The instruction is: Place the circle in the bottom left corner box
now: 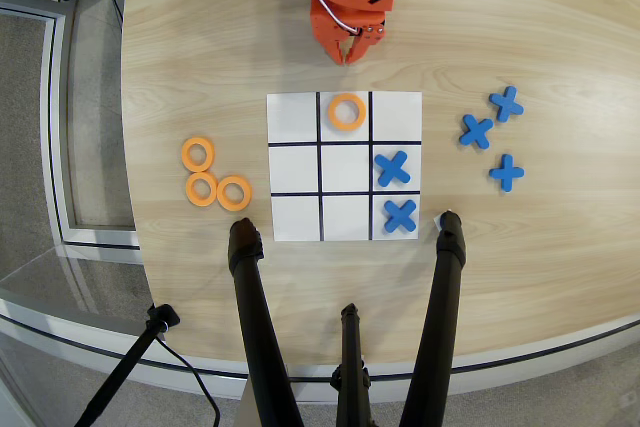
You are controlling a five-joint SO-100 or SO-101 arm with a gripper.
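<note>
Wooden table (200, 37), with nine-cell paper grid (344, 166) as landmark. Beyond grid's far edge: orange gripper (352, 50), shut, holding nothing. Left of grid: three loose orange rings, nearest one the circle (234, 193), beside the bottom left corner box (296, 217). Probably light, stiff, thin: best pinched across one rim wall through the hole.

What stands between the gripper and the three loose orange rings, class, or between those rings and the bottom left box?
Nothing visible. The gripper sits beyond the grid; the rings lie on bare table left of it, and the bottom left box is empty.
</note>
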